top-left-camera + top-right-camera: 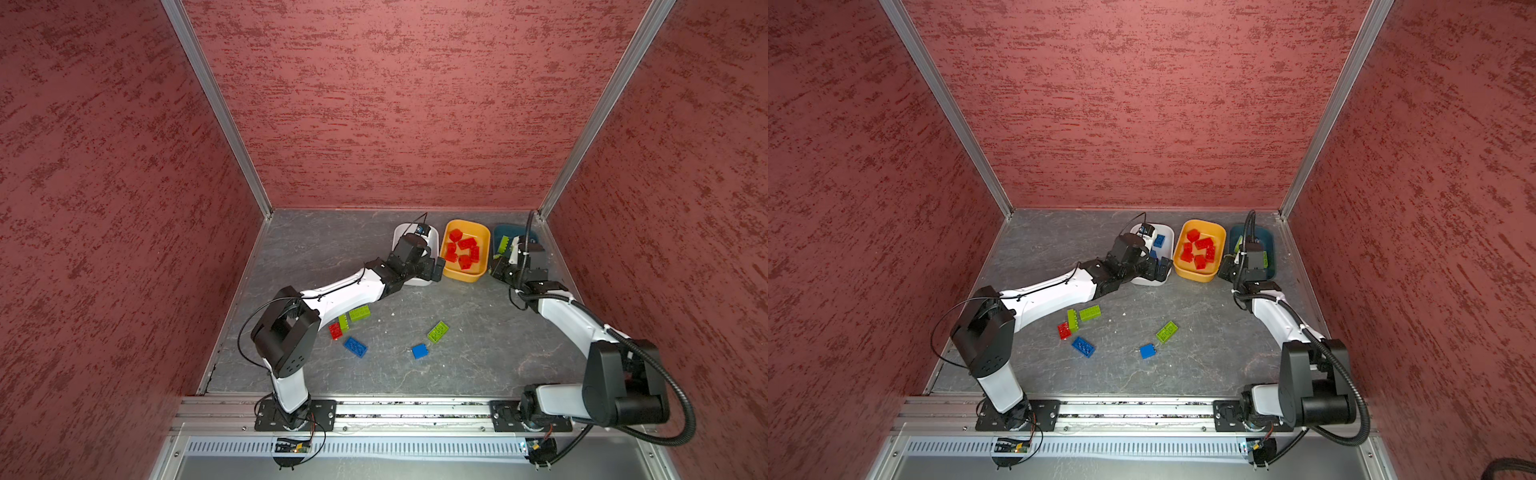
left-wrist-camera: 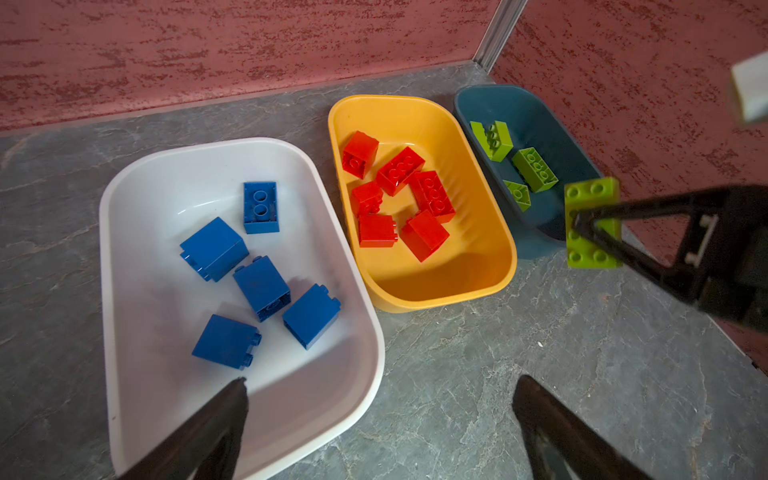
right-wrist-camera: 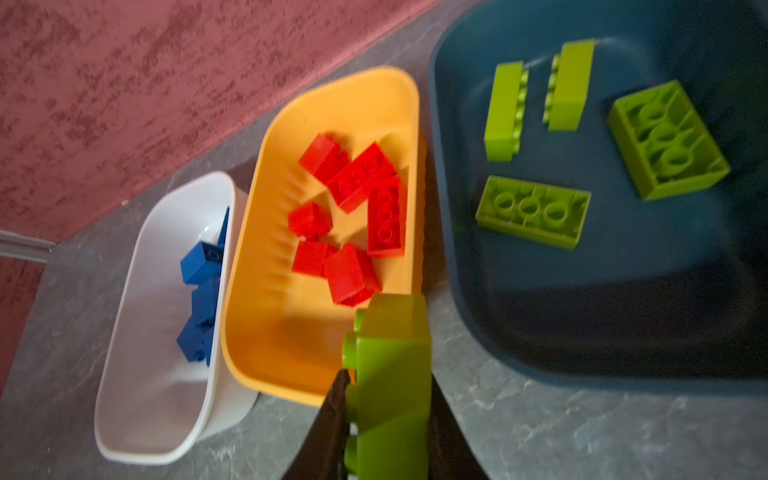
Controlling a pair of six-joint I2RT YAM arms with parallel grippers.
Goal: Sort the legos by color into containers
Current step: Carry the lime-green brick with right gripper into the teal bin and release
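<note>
left gripper (image 2: 380, 388): spread wide, nothing in it. We see one black tapered finger over the white tub's near end and one over bare table in front of the yellow tub (image 2: 436, 282).
right gripper (image 3: 388, 395): clenched on a lime oblong brick (image 3: 390, 345), gripped across its studs and underside with the stud face sideways. It sits by the yellow tub's near corner, on the teal-tub side.
yellow tub: glossy yellow-orange plastic, a rounded rectangle with shallow walls. We count six red bricks (image 2: 399, 170) in it, square and oblong, some with the hollow underside up.
white tub (image 2: 166, 174): same shape, smooth white plastic, just beside the yellow tub. It holds five blue bricks (image 2: 214, 247).
teal tub (image 2: 536, 112): same shape, dark blue-green, just beside the yellow tub on the side away from the white one. It holds four lime oblong bricks (image 3: 534, 210), two on edge and two hollow side up.
loose bricks: well in front of the yellow tub we see three lime (image 1: 437, 331), two blue (image 1: 355, 346) and one red (image 1: 335, 330).
table (image 1: 478, 353): grey, veined like slate, matte.
walls (image 1: 395, 104): red-brown mottled panels joined by aluminium corner strips.
lettering: stud tops are too small for us to read.
</note>
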